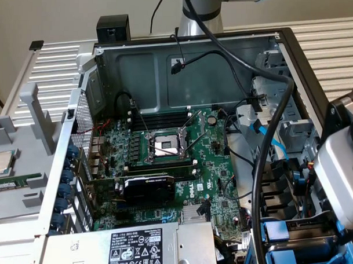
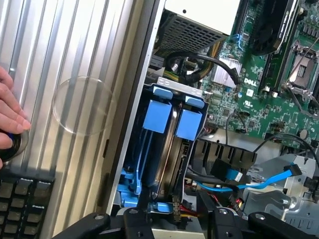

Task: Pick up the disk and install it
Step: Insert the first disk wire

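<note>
**Student:** What does the figure show?

**Tutor:** An open computer case (image 1: 88, 100), seen from above. The motherboard (image 1: 181, 167) lies on its floor, with the CPU socket (image 1: 166, 146) near the middle. The power supply (image 1: 143, 247) runs along one edge.

**Student:** Where is the disk?

**Tutor:** The disk (image 2: 168, 149) stands on edge in the drive cage (image 2: 179, 83), in the corner of the case beside the power supply. Two blue carrier tabs (image 2: 157, 117) flank its metal edge. Which of the two frames it sits in cannot be told.

**Student:** And the claw?

**Tutor:** The gripper (image 2: 174, 224), at the tip of the arm (image 1: 337, 166), hangs over the open end of the cage. Its jaws stand partly spread. The gap between them shows the end of the cage, with nothing clamped. Whether a finger touches the disk's frame cannot be told.

**Student:** What lies outside the case?

**Tutor:** A person's hand (image 2: 11, 117) rests on the ribbed metal worktop (image 2: 65, 50) beside the case wall, near a keyboard (image 2: 20, 199). A small square CPU chip (image 1: 1, 163) sits outside the rear wall. Inside the case, a blue cable (image 2: 264, 181) runs past the cage.
</note>
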